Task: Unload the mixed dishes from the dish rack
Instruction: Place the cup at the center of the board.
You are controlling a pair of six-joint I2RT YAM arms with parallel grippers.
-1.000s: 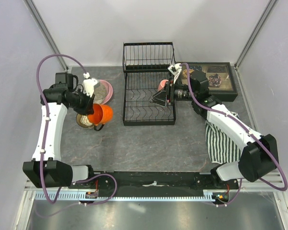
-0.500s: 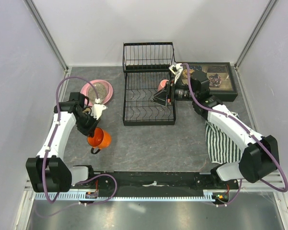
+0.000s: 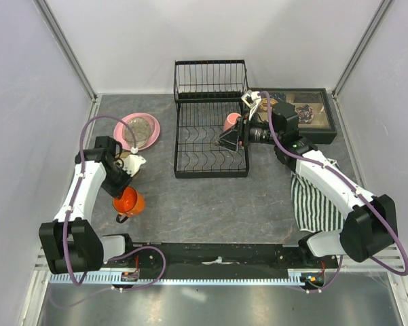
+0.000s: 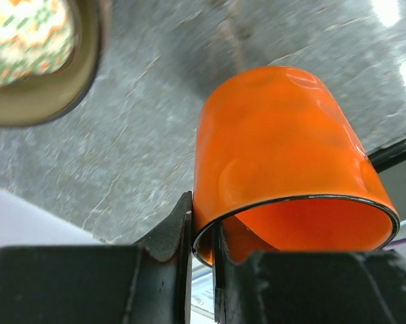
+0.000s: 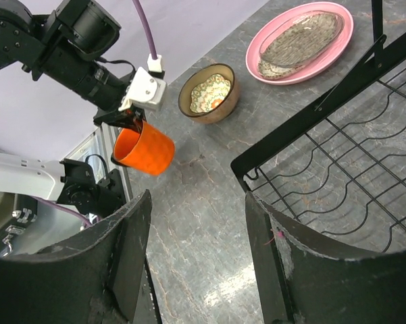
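My left gripper [image 4: 201, 229] is shut on the rim of the orange mug [image 4: 277, 148], one finger inside and one outside. The mug [image 3: 127, 202] hangs tilted low over the table's near left, handle down. The brown patterned bowl [image 5: 209, 92] sits just beyond it, with the grey speckled plate [image 3: 141, 127] stacked on the pink plate [image 3: 153, 130] further back. My right gripper [image 3: 225, 140] is open and empty over the flat basket of the black dish rack [image 3: 210, 174]. A pink mug [image 3: 231, 121] stands in the rack behind its fingers, partly hidden.
A dark compartmented tray of trinkets [image 3: 302, 112] stands right of the rack. A striped cloth [image 3: 316, 200] lies under the right arm. The rack's upright slotted back [image 3: 210, 80] stands against the rear wall. Side walls close in on both sides.
The left arm has carried the orange mug from beside the plates toward the near left and lower. The right gripper has barely moved.
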